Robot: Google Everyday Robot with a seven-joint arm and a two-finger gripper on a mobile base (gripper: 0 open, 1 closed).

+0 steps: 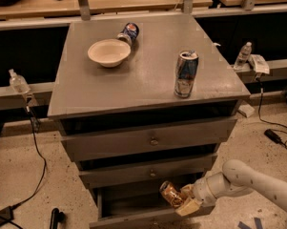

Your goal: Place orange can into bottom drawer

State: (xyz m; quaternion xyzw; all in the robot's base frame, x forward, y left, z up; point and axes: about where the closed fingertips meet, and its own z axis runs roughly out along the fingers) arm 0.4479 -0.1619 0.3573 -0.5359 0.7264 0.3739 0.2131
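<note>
Clamped around the orange can (168,193), the pincer (182,200) hung low at the near right of the grey cabinet (133,87), with its white arm (243,182) reaching in from the right edge of the view. The can was tilted, one silver end pointing up and to the left. It sat over the right half of the bottom drawer (133,218), just below the front of the middle drawer (133,173). The bottom drawer was pulled out toward the near side, showing its dark inside. Whether the can touched the drawer floor could not be told.

The middle drawer and the top drawer (190,135) above it each showed a small round knob at the centre of the front.

On the cabinet top, a cream bowl (109,52) sat at the far left. A dark blue can (129,32) lay on its side just beyond the bowl, close to its far right rim. A taller blue-and-silver can (186,74) stood upright toward the near right, well apart from both.

A clear bottle (19,83) stood on the rail left of the cabinet, and another bottle (243,55) on the rail to its right. Black cables (276,130) trailed over the speckled floor (19,175).
</note>
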